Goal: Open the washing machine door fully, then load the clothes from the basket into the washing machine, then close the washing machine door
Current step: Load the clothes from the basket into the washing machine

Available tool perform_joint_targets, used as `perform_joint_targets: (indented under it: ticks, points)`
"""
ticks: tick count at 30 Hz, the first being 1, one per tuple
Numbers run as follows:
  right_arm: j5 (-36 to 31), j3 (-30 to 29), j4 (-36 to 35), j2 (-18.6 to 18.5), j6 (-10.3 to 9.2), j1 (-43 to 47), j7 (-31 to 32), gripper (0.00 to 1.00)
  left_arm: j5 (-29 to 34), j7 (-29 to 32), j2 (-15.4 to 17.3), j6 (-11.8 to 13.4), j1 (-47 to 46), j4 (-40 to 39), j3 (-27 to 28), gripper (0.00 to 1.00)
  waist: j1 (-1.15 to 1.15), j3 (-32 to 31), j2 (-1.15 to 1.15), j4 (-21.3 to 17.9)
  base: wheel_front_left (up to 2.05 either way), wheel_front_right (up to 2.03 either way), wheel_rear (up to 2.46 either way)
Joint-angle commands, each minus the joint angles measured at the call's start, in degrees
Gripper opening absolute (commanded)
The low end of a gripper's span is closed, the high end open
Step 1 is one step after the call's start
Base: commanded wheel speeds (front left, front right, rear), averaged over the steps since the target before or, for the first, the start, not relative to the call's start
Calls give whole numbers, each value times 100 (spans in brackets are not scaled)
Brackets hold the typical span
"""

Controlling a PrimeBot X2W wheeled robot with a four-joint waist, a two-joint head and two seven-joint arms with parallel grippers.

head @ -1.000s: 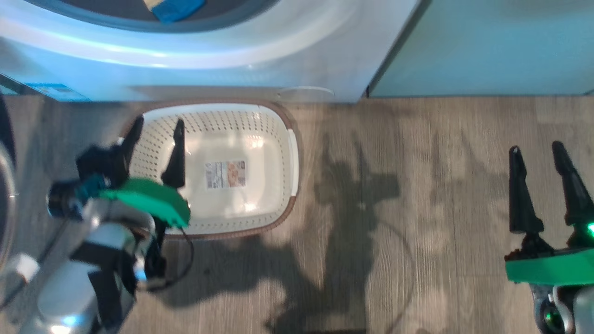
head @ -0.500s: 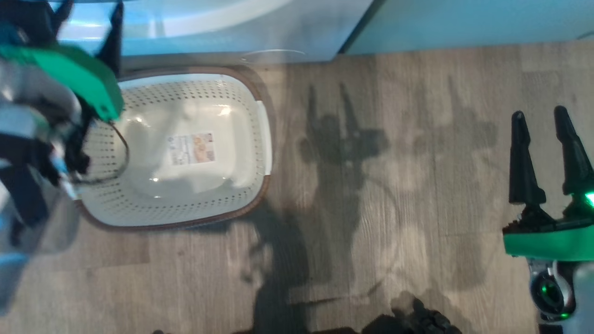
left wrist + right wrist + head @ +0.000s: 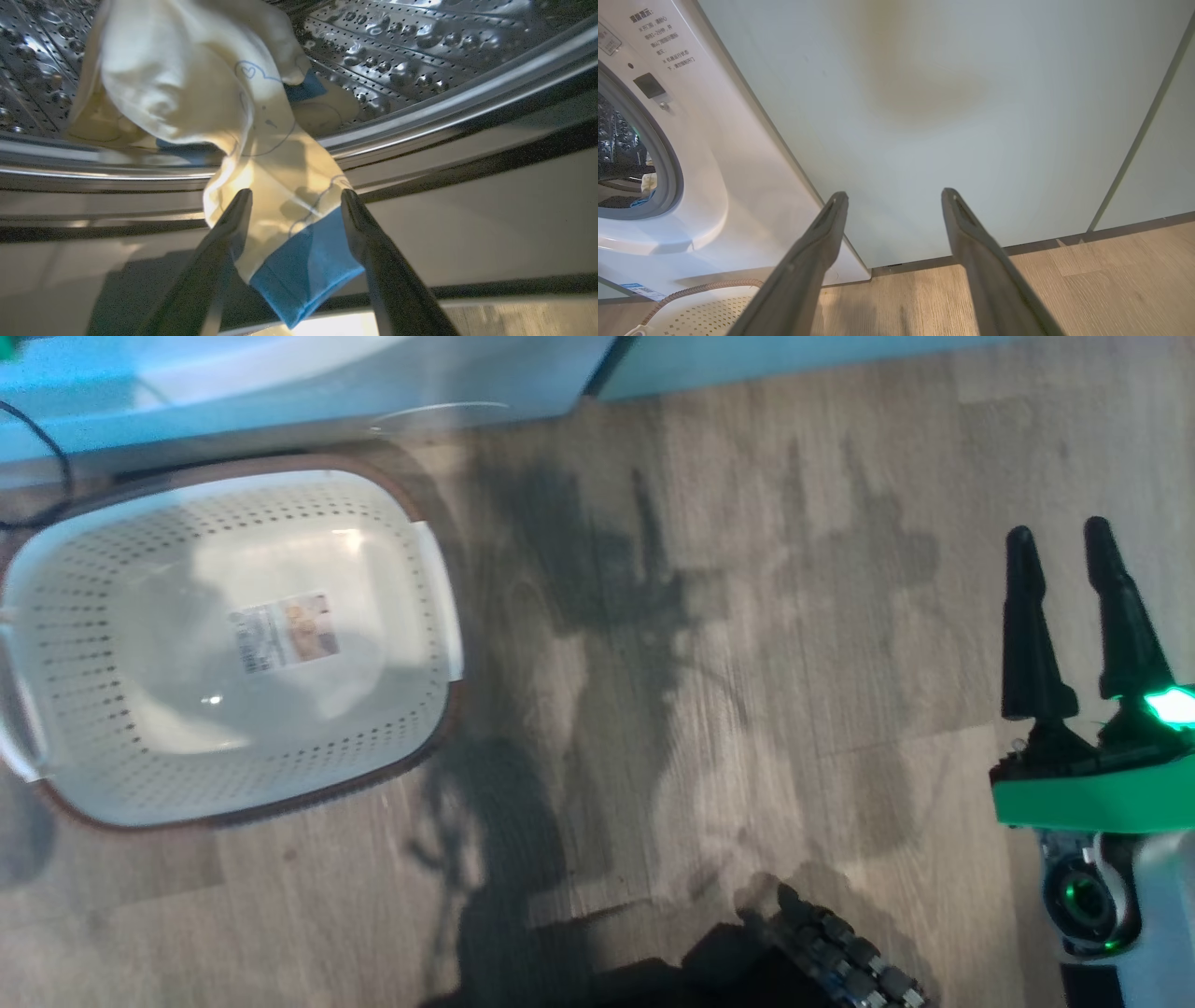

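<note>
The cream perforated basket (image 3: 373,523) stands empty on the floor at the left, a label on its bottom, just below the white washing machine (image 3: 280,392). The pale yellow clothes (image 3: 187,84) lie in the steel drum (image 3: 420,46). One garment with blue trim hangs out over the drum's rim. My left gripper (image 3: 294,200) is open at the drum mouth, with that hanging garment between its fingers. My right gripper (image 3: 1058,529) is open over bare floor far to the right, holding nothing. The washing machine door is out of view.
Pale green cabinets (image 3: 948,93) stand right of the washing machine (image 3: 738,154), and the right gripper (image 3: 892,196) points at them. The basket's rim (image 3: 705,312) shows below the machine. Grey wood floor (image 3: 700,663) spreads between basket and right gripper. A dark part of my base (image 3: 822,952) sits at the bottom.
The head view has shifted, so the basket now sits further left. My left arm moved from over the basket out of the head view. The right gripper stayed open.
</note>
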Motion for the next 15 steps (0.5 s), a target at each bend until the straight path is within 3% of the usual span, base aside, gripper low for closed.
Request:
perform_joint_targets:
  ticks: [1,12,13,15]
  points:
    - [60,122,-160,-65,-16,-55,-31,100,-26,107,387,-20,-210,-92,243,100,0,93,0,-125,0,0,0]
    - [236,217,-147,-65,-16,-41,-31,100,-158,1045,579,-15,-761,520,156,100,0,240,0,-404,0,0,0]
    - [241,223,-146,-65,-16,-39,-31,100,-154,1099,593,-14,-779,531,138,87,0,249,0,-408,0,0,0]
    - [247,234,-144,-65,-16,-46,-31,100,-205,1181,583,-3,-816,567,146,44,0,265,0,-411,0,0,0]
